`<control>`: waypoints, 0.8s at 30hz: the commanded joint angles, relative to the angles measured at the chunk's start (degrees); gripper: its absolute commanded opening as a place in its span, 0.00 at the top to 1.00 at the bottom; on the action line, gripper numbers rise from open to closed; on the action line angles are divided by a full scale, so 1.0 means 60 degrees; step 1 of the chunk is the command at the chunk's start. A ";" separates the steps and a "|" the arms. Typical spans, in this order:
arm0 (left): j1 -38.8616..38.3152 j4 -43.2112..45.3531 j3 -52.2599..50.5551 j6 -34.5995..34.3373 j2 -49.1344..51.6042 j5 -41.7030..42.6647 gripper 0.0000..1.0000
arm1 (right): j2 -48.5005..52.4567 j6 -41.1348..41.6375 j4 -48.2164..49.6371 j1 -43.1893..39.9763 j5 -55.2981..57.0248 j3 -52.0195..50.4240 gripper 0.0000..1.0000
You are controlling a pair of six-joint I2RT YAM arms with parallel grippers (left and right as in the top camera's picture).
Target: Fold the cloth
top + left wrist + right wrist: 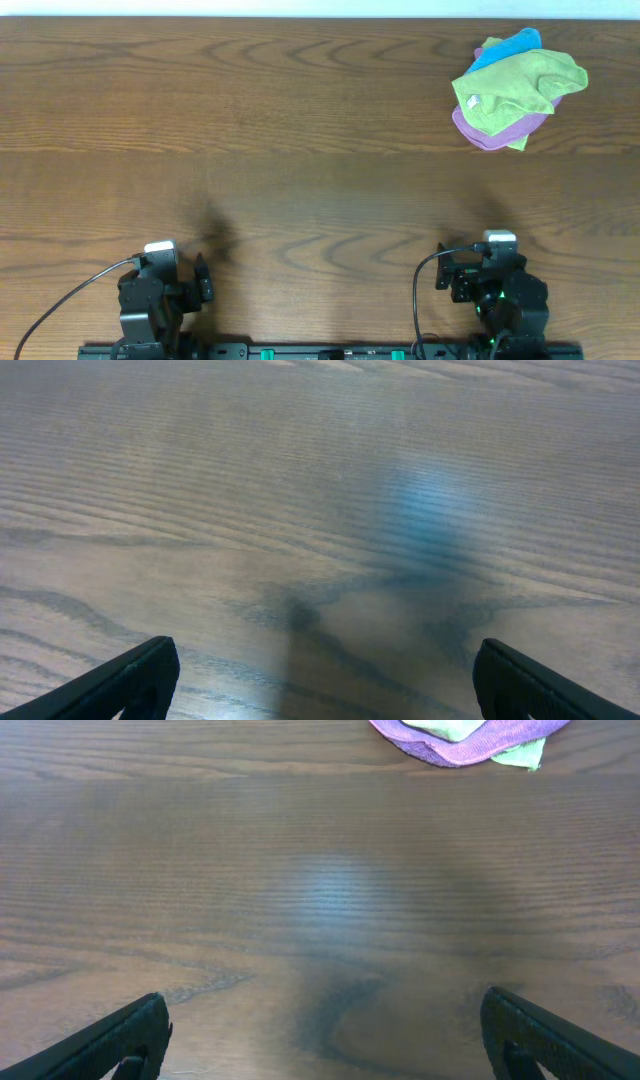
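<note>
Lime-green cloth [520, 85] lies bunched atop the blue cloth [515, 45] and purple cloth [490, 137], so your spread, empty jaws could snag a neighbour too

I see both arms tucked low at the near side, the left arm [150, 300] at near left and the right arm [505, 295] at near right, well apart. My left gripper [322, 678] points forward and down, jaws spread wide, nothing between them. My right gripper [325, 1040] stands likewise, wide and holding nothing.
</note>
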 commanded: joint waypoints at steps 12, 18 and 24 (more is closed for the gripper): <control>0.0015 -0.0335 -0.0412 -0.0069 -0.0080 -0.0098 0.05 | -0.0109 -0.0182 -0.0018 -0.0051 0.0102 -0.0131 0.01; 0.0015 -0.0339 -0.0412 -0.0069 -0.0080 -0.0098 0.04 | -0.0109 -0.0182 -0.0018 -0.0051 0.0102 -0.0131 0.01; 0.0015 -0.0339 -0.0412 -0.0069 -0.0080 -0.0095 0.05 | -0.0109 -0.0182 -0.0018 -0.0051 0.1246 -0.0117 0.01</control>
